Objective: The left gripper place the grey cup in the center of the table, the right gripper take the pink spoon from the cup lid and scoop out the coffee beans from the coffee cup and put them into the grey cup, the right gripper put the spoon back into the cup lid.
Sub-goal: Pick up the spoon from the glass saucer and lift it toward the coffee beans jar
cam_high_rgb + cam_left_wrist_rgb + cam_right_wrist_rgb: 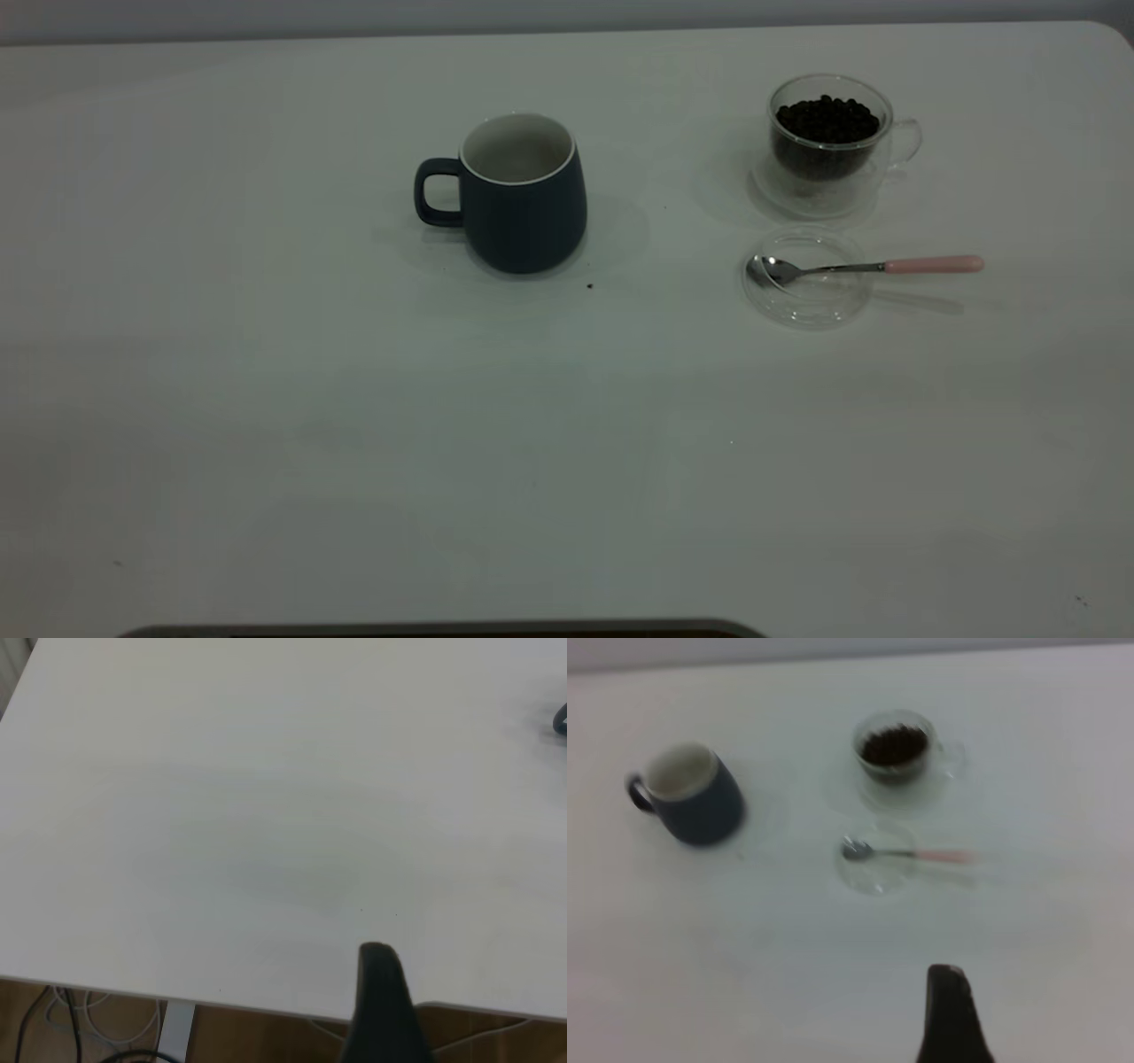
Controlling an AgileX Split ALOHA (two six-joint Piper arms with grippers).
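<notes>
Ceramic: the grey cup (523,199) stands upright near the middle of the table (266,425), handle pointing to 9 o'clock, white inside bare of beans.
Glass: the coffee cup (828,142) sits well off at about 3 o'clock from the grey cup, towards the far right of the tabletop, with the coffee beans (828,120) heaped to near its rim.
Lid: the cup lid (806,279) lies flat just at 6 o'clock of the coffee cup, close beside it.
Spoon: the pink spoon (873,266) rests with its metal bowl inside the lid and its pink handle sticking out over the rim towards 3 o'clock.
Progress: judging by the layout, the grey cup looks already set near the centre; no beans have gone across, so taking the spoon, scooping, tipping and returning it are all left.
Left gripper (381,1010): hangs over the bare near edge of the table, holding and touching nothing; only one dark finger shows, so how far apart the fingers stand I cannot tell.
Right gripper (950,1014): hovers high, at 6 o'clock of the lid and well short of it, carrying nothing; again a single finger in view, spread unknown.
</notes>
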